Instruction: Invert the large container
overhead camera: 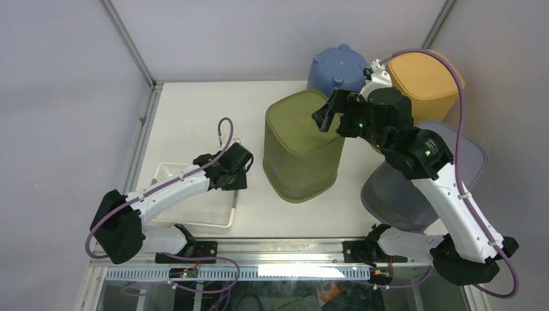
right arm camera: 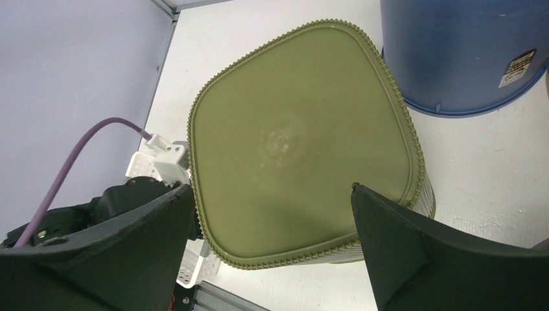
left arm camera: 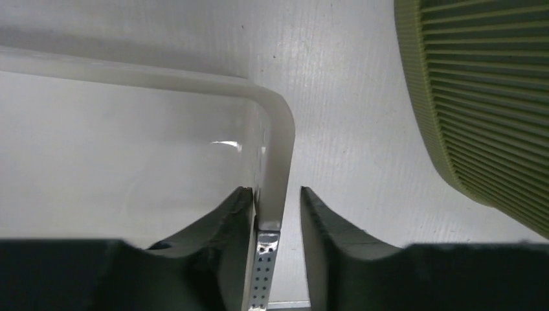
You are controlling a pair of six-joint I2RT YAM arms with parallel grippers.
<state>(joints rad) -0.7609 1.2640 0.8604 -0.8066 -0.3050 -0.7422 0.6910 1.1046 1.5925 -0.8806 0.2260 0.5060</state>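
The large olive-green ribbed container (overhead camera: 301, 149) stands mid-table with its closed flat base facing up. It also shows in the right wrist view (right arm camera: 298, 142) and at the right edge of the left wrist view (left arm camera: 492, 97). My right gripper (overhead camera: 327, 113) hovers open above its far right corner, jaws wide apart and empty (right arm camera: 272, 188). My left gripper (overhead camera: 238, 175) is to the left of the container. It straddles the corner rim of a white basket (left arm camera: 275, 129), with one finger against the rim and a gap at the other (left arm camera: 275, 189).
The white perforated basket (overhead camera: 169, 170) sits at the front left under my left arm. A blue tub (overhead camera: 336, 68) and an orange container (overhead camera: 424, 78) stand at the back right. A grey ribbed bin (overhead camera: 395, 194) lies under my right arm.
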